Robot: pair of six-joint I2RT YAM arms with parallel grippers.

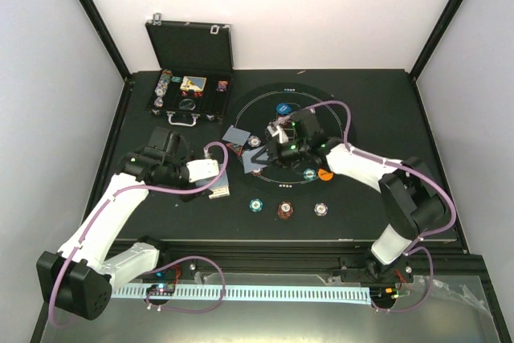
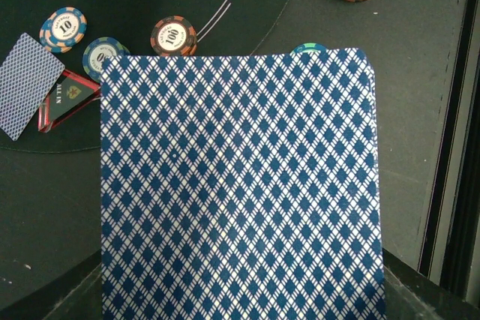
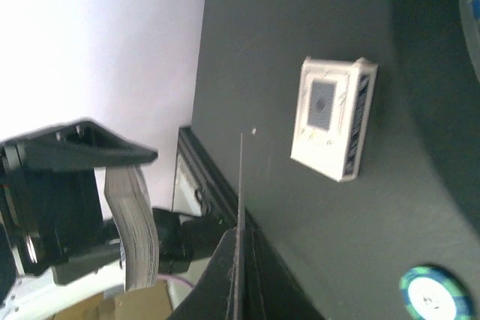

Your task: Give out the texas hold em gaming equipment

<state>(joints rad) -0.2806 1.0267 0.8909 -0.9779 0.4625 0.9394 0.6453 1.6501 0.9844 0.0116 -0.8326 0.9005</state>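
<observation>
**While both grippers hold cards, chips lie along the mat's near side**

Where the left gripper closes, it pinches a blue-backed deck that fills its wrist view, over the middle of the round mat. Right gripper hangs just left of the mat, fingers pressed on a single card seen edge-on. Teal chip, red-brown stack and white chip lie in a row just outside the mat's near outline. Orange disc sits on the mat's near right, blue disc on its far side. Red triangle marker touches a face-down card at the mat's left. Card box rests on the table.
</observation>
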